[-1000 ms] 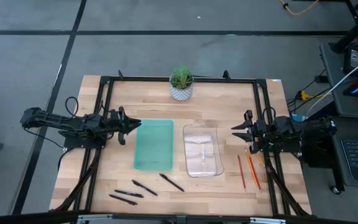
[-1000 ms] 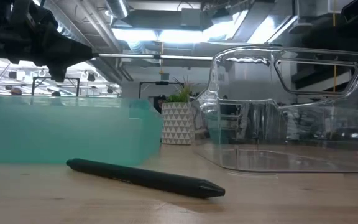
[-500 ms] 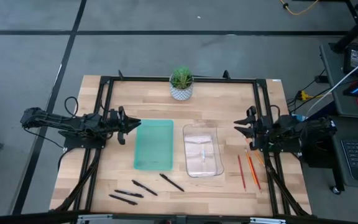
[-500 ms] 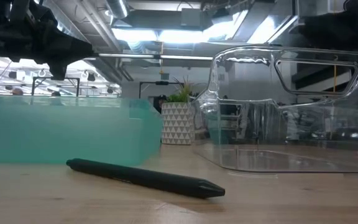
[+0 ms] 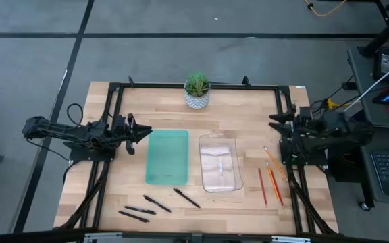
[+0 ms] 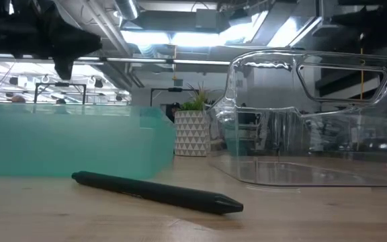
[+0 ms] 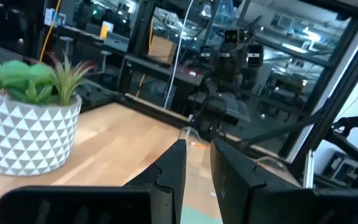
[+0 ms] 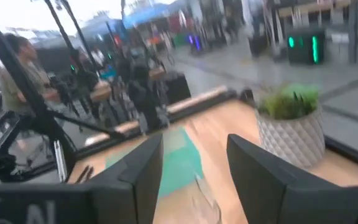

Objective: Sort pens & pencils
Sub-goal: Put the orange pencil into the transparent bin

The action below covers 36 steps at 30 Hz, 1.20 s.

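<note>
Nearest you, along the front edge of the tabletop [image 5: 113, 182], lie the four black pens [image 5: 155, 203], one of them stretched right across the low view just in front of the green tray [image 5: 167, 156]. The four orange and red pencils [image 5: 270, 181] lie near the right edge, beside the clear tray [image 5: 221, 162], which holds only something small and pale that you can't make out. Neither tray holds a pen or pencil, so I judge sorting hasn't started.

The left gripper [image 5: 142, 132] hangs at the green tray's left side, its fingers a narrow gap apart, holding nothing. The right gripper [image 5: 273, 120] sits by the right edge, above the pencils, its fingers partly open and empty.

Your next move probably calls for raising the right gripper further, away from the pencils.

The plant pot [image 5: 196, 91] stands at the back edge. The right wrist view shows black pens beside the green tray.
</note>
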Each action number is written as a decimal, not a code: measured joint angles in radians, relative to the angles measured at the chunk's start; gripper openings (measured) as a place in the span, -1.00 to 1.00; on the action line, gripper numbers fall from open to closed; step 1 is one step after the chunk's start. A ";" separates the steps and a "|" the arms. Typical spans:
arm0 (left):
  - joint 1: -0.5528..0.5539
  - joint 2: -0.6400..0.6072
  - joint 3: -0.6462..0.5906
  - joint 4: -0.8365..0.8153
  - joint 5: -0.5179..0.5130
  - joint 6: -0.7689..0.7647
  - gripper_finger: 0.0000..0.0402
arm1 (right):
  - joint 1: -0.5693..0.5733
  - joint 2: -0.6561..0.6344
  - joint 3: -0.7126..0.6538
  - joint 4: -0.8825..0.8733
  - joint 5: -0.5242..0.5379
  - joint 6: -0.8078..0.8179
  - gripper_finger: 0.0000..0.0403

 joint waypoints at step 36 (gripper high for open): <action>0.000 0.003 0.015 -0.024 -0.067 0.000 -0.66 | -0.664 1.003 0.573 -1.043 -0.421 0.063 -0.15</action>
